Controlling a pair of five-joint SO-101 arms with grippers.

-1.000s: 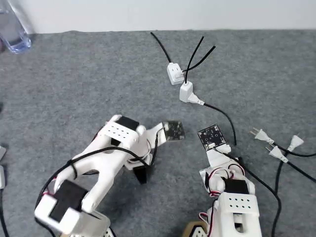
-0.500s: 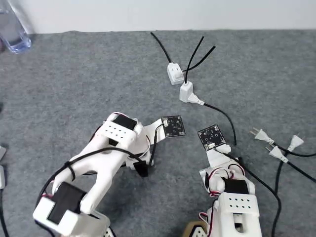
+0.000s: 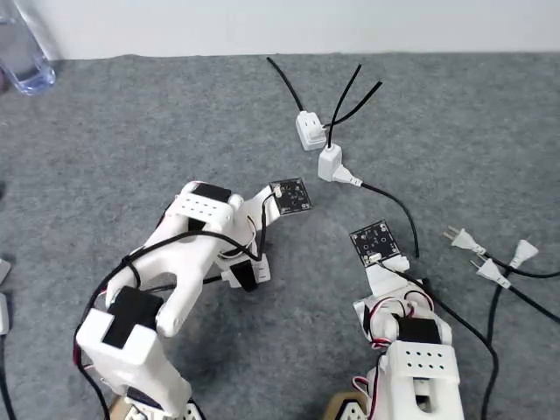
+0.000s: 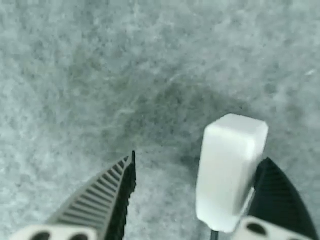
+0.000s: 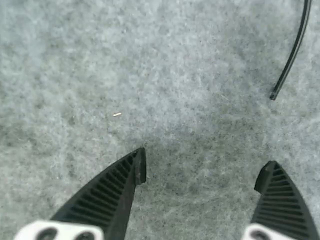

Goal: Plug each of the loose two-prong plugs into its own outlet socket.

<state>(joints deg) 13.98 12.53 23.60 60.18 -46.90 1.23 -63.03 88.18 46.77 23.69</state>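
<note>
Sitting beside ribbed left hand (image 4: pixel 198 161), boxy white block (image 4: pixel 231 170)

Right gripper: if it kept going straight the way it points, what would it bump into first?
Likely the bare grey carpet; the black cable end lies clear of the right gripper.

- A grey felt mat (image 3: pixel 122 122) covers the table, its nap rough and mottled.
- A clear bottle (image 3: pixel 22 54) stands at the mat's far left corner, partly cut off by the picture's edge.
- A white strip of wall (image 3: pixel 394 26) runs along the mat's far edge.
- Small white pieces (image 3: pixel 3 311) lie at the left edge, too cropped to identify.
- A tiny pale speck (image 5: pixel 117 114) lies on the mat.
</note>
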